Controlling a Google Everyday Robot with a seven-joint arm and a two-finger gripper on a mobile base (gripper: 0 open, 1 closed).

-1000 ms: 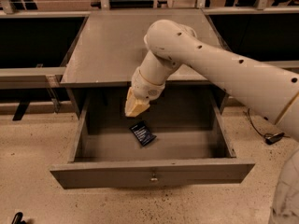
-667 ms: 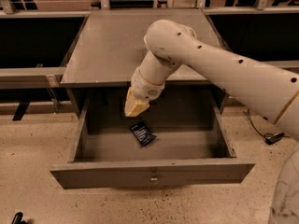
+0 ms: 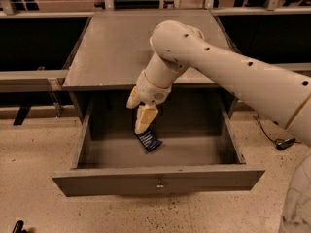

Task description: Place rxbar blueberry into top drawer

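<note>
Camera view: rxbar blueberry under end effector

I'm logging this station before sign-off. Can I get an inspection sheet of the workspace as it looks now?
Surface: grey tabletop, with the arm reaching over its front edge.
Job's things: top drawer pulled open; rxbar blueberry lying on the drawer floor.
Clutter: nothing seen.
Grippers: gripper in the drawer opening, just above the bar, fingers apart.
Cables: black cable on the floor at right.
Surroundings: speckled floor; dark bays on either side of the table.
</note>
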